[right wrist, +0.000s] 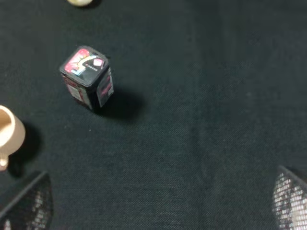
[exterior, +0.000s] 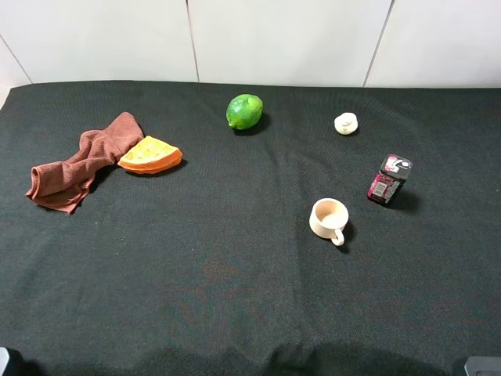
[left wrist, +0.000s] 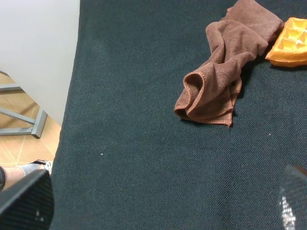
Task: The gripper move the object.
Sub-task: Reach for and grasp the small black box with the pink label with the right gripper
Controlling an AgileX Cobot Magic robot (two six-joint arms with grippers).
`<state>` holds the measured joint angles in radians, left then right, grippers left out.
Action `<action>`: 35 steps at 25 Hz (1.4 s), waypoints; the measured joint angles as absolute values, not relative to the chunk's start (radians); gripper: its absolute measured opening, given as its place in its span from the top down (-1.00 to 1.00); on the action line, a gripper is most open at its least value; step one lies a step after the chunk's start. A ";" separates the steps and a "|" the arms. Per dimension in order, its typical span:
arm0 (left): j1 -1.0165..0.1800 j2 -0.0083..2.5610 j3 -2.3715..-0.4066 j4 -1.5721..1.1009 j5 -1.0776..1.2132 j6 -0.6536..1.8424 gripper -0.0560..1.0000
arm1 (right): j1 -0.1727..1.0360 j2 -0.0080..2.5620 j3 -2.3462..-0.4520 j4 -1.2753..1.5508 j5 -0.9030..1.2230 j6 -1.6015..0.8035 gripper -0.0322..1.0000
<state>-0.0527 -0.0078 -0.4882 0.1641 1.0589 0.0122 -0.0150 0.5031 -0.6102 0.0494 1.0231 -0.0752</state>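
While the box (right wrist: 88, 79) stands upright on the dark desk (exterior: 235, 298), ahead of the right claw (right wrist: 158, 205) and off toward its inner side, nothing grips it: the claw hangs released, its two fingers spread wide, well apart from the box and not lined up with it. The box is tall for its small footprint, so I judge tipping the main risk. A finger that catches its top edge or one side on the way in would topple or skid it, and closing off-centre would twist it out of the grasp. The cream mug (right wrist: 8, 134) sits near the box, further to the claw's inner side and closer to the claw, so a wide finger sweeping in from there could knock it. A small white lump (exterior: 345, 123) lies beyond the box, clear of the approach. Far across the desk, by the left claw (left wrist: 158, 206), which is also spread and empty, lie a brown cloth (left wrist: 225, 67), an orange waffle piece (left wrist: 290, 43) and a lime (exterior: 244, 111), none in the way.
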 joint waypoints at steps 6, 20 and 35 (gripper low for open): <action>-0.053 -0.008 -0.488 0.164 1.059 0.012 -0.98 | -0.015 0.730 -0.739 0.079 1.058 -0.080 -0.41; -0.053 -0.008 -0.488 0.164 1.059 0.012 -0.98 | -0.015 1.208 -1.007 0.102 1.070 -0.028 -0.41; -0.053 -0.008 -0.488 0.164 1.059 0.012 -0.98 | -0.015 1.576 -1.150 0.181 1.004 0.123 -0.41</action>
<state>-0.0527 -0.0078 -0.4882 0.1641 1.0589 0.0122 -0.0150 1.5759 -1.1501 0.1808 1.0036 0.1232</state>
